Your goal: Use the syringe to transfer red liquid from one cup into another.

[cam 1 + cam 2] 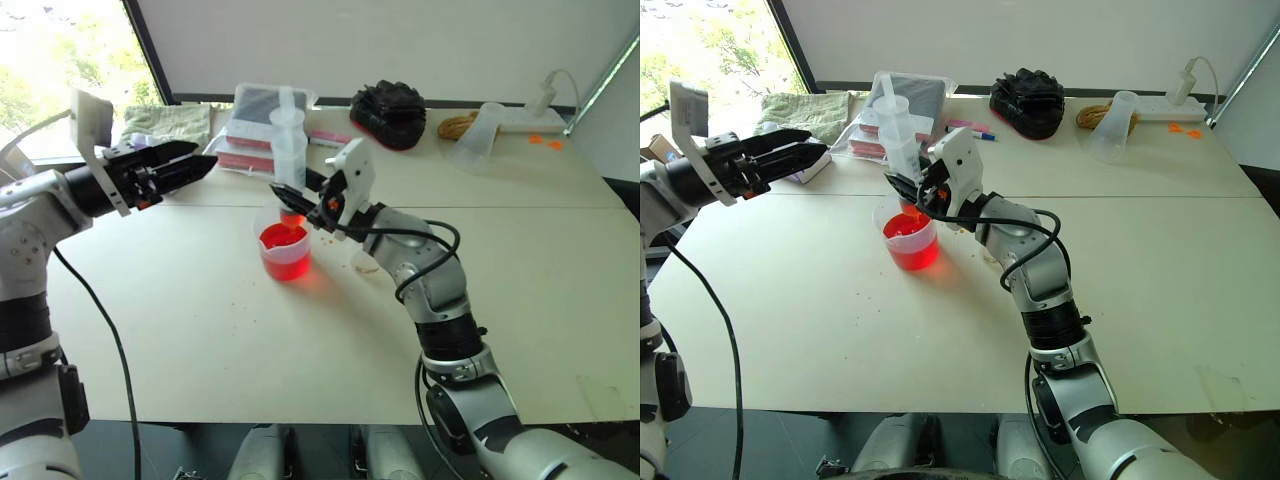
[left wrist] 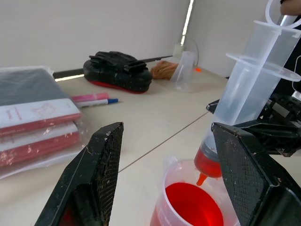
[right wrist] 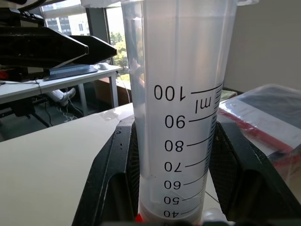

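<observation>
The right gripper (image 1: 300,203) is nearest the head camera, reaching forward over the white table (image 1: 520,300) with its two black fingers clamped on either side of the syringe (image 1: 288,150). The syringe stands nearly upright, long axis vertical with a slight tilt, its orange-red tip (image 2: 203,176) pointing straight down and its wide flanged top upward. The tip hangs just above the red liquid (image 2: 193,207) in the spouted beaker (image 1: 284,250), which sits on the table directly below; the tip is not touching the surface. In the right wrist view the barrel's printed scale reads 40, 50, 60, 70, 80, 90, 100 and "ml", with the digits upside down, and the barrel looks clear and empty along that stretch.

The left gripper (image 1: 170,166) hovers to the left of the syringe, well apart from it, pointing level toward it with its fingers spread wide and holding nothing.

Behind the beaker lie red-edged books in a clear bag (image 1: 262,125); their cover lettering is too small to read. A pink pen and a blue-capped marker (image 2: 96,100) lie beside them.
</observation>
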You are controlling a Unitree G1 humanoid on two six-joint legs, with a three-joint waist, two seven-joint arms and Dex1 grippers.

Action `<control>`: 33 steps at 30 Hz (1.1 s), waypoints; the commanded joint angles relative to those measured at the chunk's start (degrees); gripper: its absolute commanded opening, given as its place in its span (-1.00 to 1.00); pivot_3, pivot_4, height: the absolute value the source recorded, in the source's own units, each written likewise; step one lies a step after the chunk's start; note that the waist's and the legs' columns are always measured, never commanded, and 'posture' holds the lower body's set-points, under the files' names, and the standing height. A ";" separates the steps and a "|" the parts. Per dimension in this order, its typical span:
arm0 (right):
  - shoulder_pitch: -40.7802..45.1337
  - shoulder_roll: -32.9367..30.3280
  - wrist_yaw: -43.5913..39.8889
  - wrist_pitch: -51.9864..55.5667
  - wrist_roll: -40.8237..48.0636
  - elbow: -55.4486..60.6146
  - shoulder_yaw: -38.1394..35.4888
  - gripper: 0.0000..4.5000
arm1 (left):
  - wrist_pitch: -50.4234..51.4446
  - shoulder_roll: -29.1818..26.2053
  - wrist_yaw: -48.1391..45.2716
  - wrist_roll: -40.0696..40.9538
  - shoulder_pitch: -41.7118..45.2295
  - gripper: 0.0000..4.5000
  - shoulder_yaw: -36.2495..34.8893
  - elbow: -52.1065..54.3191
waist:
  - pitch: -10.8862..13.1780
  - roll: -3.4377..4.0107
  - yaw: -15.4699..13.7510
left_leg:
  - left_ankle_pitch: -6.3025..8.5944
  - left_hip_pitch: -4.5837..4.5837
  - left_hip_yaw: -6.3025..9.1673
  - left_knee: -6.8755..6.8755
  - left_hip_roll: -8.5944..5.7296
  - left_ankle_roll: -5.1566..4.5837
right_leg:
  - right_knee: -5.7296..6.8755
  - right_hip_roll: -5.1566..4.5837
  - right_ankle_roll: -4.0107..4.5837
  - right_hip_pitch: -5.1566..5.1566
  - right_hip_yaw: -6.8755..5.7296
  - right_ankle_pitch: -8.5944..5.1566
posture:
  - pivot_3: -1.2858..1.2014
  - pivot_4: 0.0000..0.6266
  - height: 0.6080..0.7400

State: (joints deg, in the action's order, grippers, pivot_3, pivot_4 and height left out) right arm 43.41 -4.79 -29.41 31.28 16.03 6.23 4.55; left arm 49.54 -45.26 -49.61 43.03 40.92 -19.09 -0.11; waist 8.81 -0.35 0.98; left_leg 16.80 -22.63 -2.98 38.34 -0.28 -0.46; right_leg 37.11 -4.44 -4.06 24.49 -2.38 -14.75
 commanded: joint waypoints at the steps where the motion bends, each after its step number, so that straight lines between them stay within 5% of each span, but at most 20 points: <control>1: 3.45 -1.68 2.44 3.66 2.95 7.10 -3.95 -0.36 | -2.79 0.99 -0.49 -0.61 2.94 0.37 1.02 -1.76 | 0.00 0.00 0.00 | 0.00 0.00 0.00 0.00 0.00 0.00 | 0.00 -0.01 0.00 0.00 0.00 0.00 | 0.03 -0.52 1.00; 15: -4.65 -13.28 8.02 14.69 6.12 20.46 -11.28 -0.36 | -10.07 6.47 -5.55 -5.26 12.69 0.37 7.95 -12.97 | -0.01 -0.06 -0.27 | 0.08 -0.04 -0.06 0.00 -0.03 -0.15 | -0.04 0.02 0.00 -0.03 0.00 0.00 | 0.03 -0.52 1.00; 33: -13.23 -13.13 12.25 12.33 5.33 23.09 -8.81 -0.36 | -13.36 21.41 -11.60 -7.59 30.34 0.37 14.28 -23.92 | 0.06 -0.17 -0.28 | 0.18 -0.08 -0.05 0.03 -0.01 -0.41 | -0.07 0.28 -0.02 -0.02 0.03 -0.01 | 0.03 -0.52 1.00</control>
State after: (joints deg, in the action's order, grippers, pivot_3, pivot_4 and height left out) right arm 29.51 -18.25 -17.50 45.37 21.26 25.94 -4.36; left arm 37.10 -24.16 -60.00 35.46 68.75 -5.03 -24.31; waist 8.87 -0.52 0.70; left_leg 16.98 -22.70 -3.04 38.37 -0.28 -0.86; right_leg 37.04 -4.15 -4.08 24.47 -2.35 -14.77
